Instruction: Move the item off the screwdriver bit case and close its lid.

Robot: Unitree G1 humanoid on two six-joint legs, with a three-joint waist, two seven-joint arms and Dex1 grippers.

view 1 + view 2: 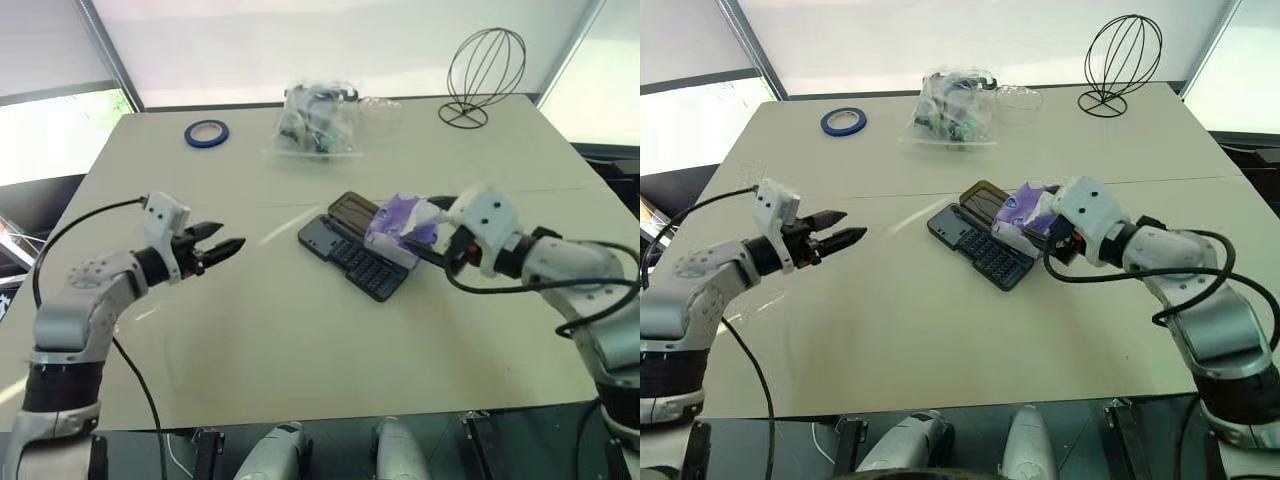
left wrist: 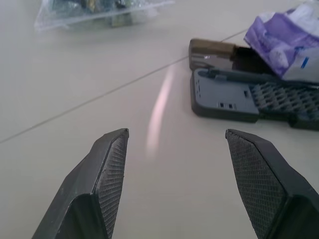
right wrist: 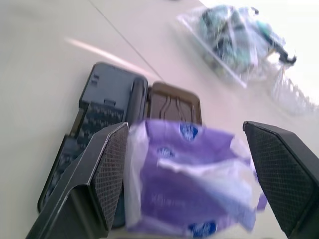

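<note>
Purple-and-white packet (image 3: 192, 181) lies on the open screwdriver bit case (image 1: 362, 262) mid-table, covering much of the brown lid (image 1: 352, 209). Right gripper (image 3: 192, 177) brackets the packet, fingers wide, no contact evident. Left gripper (image 1: 222, 246) hovers open, well left. Nothing done; removal and closing remain.

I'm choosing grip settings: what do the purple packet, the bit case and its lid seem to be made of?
The packet looks like thin soft plastic film, glossy and crumpled into folds. The bit case looks like rigid moulded plastic, matt dark grey, with ribbed rows. The lid looks like hard translucent plastic, smoky brown with a slight sheen; exact plastics can't be told.
</note>
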